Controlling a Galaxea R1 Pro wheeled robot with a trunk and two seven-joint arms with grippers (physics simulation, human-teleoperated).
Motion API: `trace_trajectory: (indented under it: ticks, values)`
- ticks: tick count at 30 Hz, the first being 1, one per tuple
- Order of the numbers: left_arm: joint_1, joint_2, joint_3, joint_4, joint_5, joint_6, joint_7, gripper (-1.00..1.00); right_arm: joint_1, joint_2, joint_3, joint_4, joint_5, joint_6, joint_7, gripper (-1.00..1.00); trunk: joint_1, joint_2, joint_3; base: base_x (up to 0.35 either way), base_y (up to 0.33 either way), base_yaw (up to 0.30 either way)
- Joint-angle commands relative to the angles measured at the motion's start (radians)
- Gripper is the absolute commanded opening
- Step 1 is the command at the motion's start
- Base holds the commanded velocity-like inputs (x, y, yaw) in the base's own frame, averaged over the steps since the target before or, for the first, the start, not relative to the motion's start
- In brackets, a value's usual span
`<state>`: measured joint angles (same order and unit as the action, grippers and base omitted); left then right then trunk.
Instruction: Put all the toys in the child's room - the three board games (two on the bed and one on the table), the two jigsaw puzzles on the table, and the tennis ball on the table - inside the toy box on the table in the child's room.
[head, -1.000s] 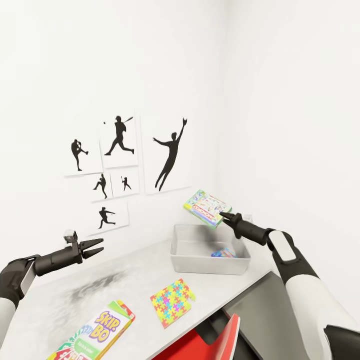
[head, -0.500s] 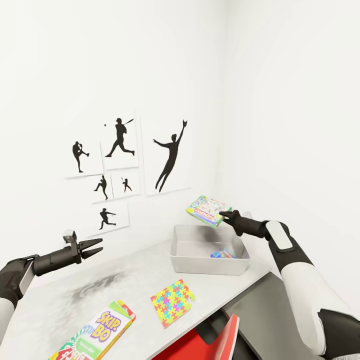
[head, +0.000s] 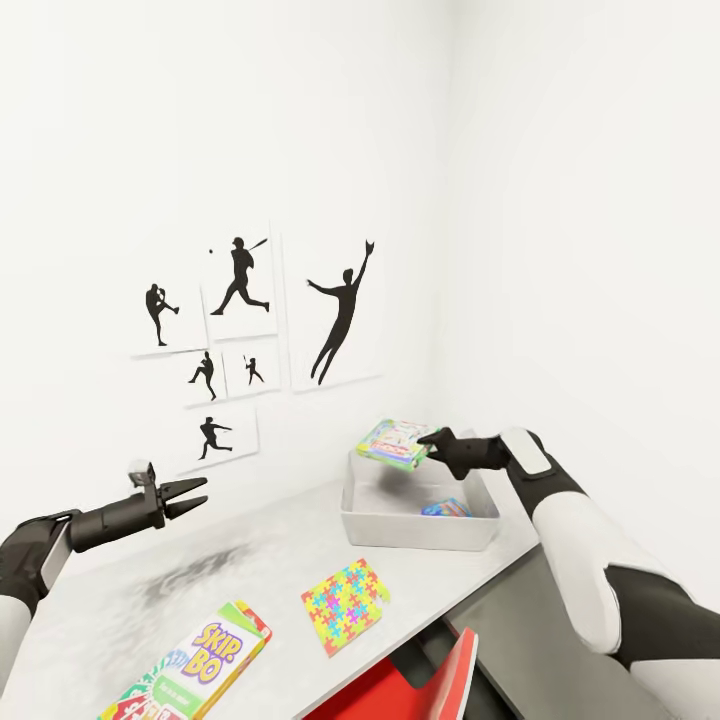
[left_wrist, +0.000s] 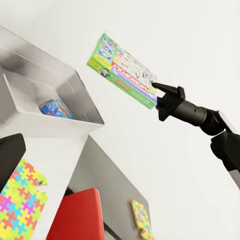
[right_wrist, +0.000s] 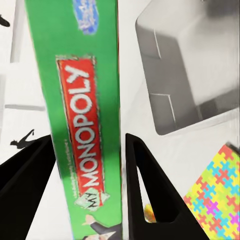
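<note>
Leftward, my left gripper (head: 196, 491) hovers parted over bare table (head: 150, 590); the Skip-Bo box (head: 200, 660) lies near the near edge. Rightward, my right gripper (head: 430, 443) clamps the Monopoly box (head: 392, 441) above the toy box (head: 415, 530) rim.

Skip-Bo box (head: 195, 668) cropped, red chair (head: 420, 685) cropped

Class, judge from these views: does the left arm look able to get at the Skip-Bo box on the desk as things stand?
Probably yes. The left claw is open and empty above the desk, and the Skip-Bo box lies flat at the near edge on that arm's side, with nothing between them.
</note>
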<state>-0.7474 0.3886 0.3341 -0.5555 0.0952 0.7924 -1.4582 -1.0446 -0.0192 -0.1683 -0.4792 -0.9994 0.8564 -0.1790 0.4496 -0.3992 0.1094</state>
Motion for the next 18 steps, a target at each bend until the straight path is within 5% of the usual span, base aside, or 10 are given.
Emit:
trace_trajectory:
  ticks: [1, 18]
  values:
    - [0.0, 0.0, 0.0, 0.0, 0.0, 0.012, -0.003, 1.0, -0.005, 0.0, -0.004, 0.001, -0.014, 0.002, -0.023, -1.0, 0.0, -0.001, -0.001, 0.0, 0.0, 0.0]
    - [0.0, 0.0, -0.004, 0.0, 0.002, 0.043, -0.004, 1.0, -0.028, 0.008, -0.003, -0.004, -0.004, -0.034, -0.059, -1.0, 0.0, -0.001, -0.001, 0.0, 0.0, 0.0]
